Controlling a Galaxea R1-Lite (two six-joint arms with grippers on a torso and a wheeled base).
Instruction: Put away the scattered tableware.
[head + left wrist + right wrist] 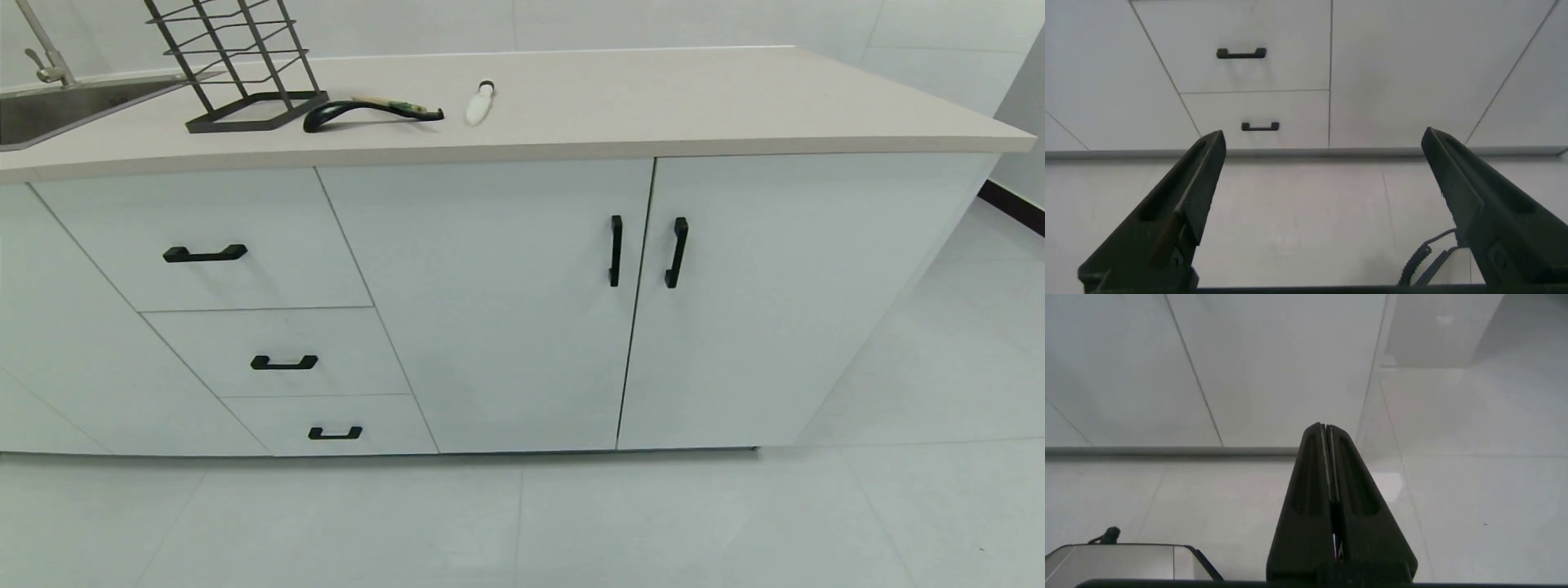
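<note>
Approaching squarely looks key: the black utensil [351, 111] and white-handled utensil [480, 104] lie just beside the wire rack [245, 69], with the left gripper [1323, 139] spread wide, empty (the right gripper [1328, 437] pinched together, empty too).

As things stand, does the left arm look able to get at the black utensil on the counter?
Probably not yet. The left gripper, jaws open, sits facing the lower drawers, while the black utensil lies on the countertop. Nothing stands in front of it there.
</note>
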